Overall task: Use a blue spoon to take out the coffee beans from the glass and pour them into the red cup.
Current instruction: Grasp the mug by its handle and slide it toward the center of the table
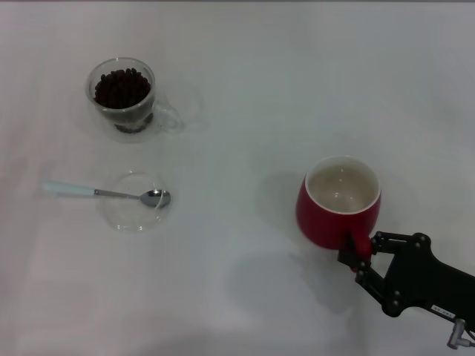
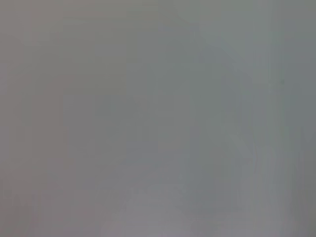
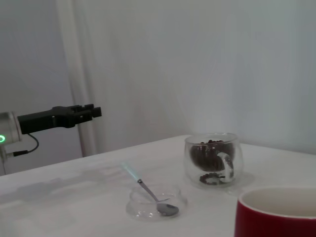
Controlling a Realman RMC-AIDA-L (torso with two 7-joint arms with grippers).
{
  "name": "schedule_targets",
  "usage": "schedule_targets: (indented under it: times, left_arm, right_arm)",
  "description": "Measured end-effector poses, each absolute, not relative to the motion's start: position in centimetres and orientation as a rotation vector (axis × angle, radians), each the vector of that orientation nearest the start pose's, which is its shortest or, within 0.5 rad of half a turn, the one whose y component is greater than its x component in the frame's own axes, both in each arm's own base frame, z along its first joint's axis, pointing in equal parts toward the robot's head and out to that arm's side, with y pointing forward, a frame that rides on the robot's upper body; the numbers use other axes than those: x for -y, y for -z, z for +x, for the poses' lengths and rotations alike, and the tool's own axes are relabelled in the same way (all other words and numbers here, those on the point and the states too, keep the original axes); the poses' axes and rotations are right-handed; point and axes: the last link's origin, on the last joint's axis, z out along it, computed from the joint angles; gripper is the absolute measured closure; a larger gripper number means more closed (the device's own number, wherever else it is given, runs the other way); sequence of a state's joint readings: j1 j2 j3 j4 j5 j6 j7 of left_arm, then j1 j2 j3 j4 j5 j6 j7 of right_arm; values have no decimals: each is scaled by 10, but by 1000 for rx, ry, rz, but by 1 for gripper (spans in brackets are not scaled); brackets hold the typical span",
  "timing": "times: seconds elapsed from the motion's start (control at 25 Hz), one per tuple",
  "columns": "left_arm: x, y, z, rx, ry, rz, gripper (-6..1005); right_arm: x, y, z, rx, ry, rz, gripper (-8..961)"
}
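The red cup [image 1: 319,219] stands at the right front of the table, its cream inside bare. My right gripper [image 1: 358,264] is at its handle with a finger on each side, shut on it. The glass [image 1: 122,93], heaped with coffee beans [image 1: 121,87], stands at the far left. The blue spoon [image 1: 96,192] lies in front of the glass, its metal bowl resting in a flat clear dish [image 1: 133,215]. In the right wrist view my left gripper [image 3: 94,111] hangs above the table, well beyond the spoon [image 3: 148,190]. The left wrist view is plain grey.
The white table [image 1: 245,89] stretches between the glass and the red cup. In the right wrist view a pale curtain [image 3: 197,64] hangs behind the table, and the cup's rim [image 3: 276,197] fills the near corner.
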State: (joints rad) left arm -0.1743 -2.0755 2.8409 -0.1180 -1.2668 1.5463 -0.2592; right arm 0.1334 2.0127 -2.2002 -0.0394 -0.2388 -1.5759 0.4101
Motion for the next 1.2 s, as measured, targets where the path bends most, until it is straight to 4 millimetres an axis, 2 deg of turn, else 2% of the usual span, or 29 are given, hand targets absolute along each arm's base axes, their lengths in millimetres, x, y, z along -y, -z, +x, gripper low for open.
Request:
schedule_targets:
  times: [0.48, 1.2]
  left_arm:
    - [-206, -33, -396, 427, 594, -1573, 529]
    - [-207, -32, -396, 428, 597, -1576, 529]
  right_arm:
    - [-147, 65, 354, -563, -790, -2462, 738]
    - [-150, 86, 318, -438, -935, -2660, 737]
